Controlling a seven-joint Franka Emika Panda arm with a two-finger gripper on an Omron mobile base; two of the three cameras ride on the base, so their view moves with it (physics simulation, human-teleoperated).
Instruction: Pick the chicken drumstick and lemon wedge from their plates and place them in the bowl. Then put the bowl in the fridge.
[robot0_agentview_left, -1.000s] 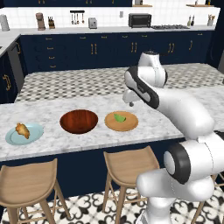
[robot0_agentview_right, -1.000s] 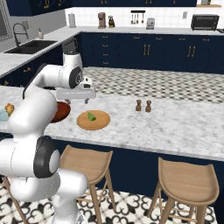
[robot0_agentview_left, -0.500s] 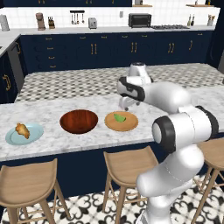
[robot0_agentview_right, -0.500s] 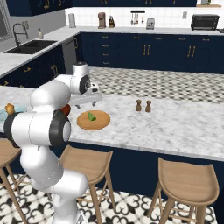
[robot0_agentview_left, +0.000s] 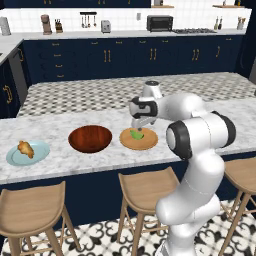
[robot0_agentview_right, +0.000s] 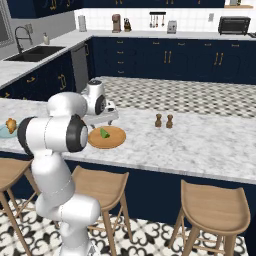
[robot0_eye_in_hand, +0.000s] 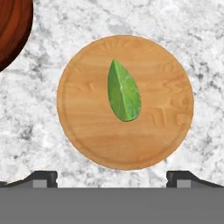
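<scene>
The white arm has its pincer (robot0_agentview_left: 138, 124) poised directly above the round tan wooden plate (robot0_agentview_left: 139, 139), its two fingers spread wide, one dark fingertip (robot0_eye_in_hand: 40, 178) at each lower corner of the hand camera's picture, and nothing between them. That wide stance makes sense to me: the small green-yellow lemon wedge (robot0_eye_in_hand: 124, 90) lies flat near the middle of the plate, and from above the fingers look set to come down on either side of it. The wedge lies with its pointed end towards the top of that picture, roughly square to the line between the fingers, so a closing pinch would probably take it across its narrow width. Just beside the wooden plate on the pale marble desk (robot0_agentview_left: 100, 157) sits the shallow dark reddish-brown wooden bowl (robot0_agentview_left: 90, 138), empty as far as I can see, handy for a short carry. Further along the same row, the golden-brown chicken drumstick (robot0_agentview_left: 24, 148) lies on the pale blue plate (robot0_agentview_left: 28, 153), well apart from the pincer. Two small brown shakers (robot0_agentview_right: 164, 121) stand on the desk off to the other side, clear of the work. I judge the lemon to be the first pick, with no lift begun.
</scene>
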